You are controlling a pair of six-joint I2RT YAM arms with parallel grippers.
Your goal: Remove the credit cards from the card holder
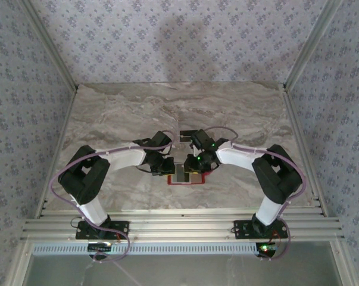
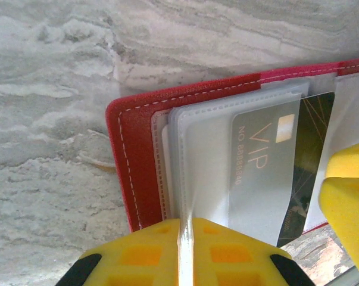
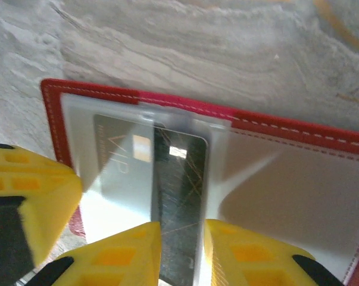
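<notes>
The red card holder (image 1: 185,183) lies open on the marble table between both arms. My left gripper (image 2: 188,238) is shut on a clear plastic sleeve (image 2: 203,155) of the holder (image 2: 137,161) and lifts it on edge. A dark credit card (image 3: 179,179) with gold VIP lettering lies in the holder (image 3: 286,125), half under the frosted sleeve. My right gripper (image 3: 182,250) hovers over that card with its fingers a little apart. The card's face shows in the gap and nothing is pinched. In the left wrist view the card (image 2: 310,149) sits right of the lifted sleeve.
Both grippers (image 1: 167,168) (image 1: 194,168) crowd together over the holder, a right finger (image 2: 346,208) close beside the left one. Marble tabletop (image 1: 125,113) stretches on all sides. Patterned walls enclose the table at the back and sides.
</notes>
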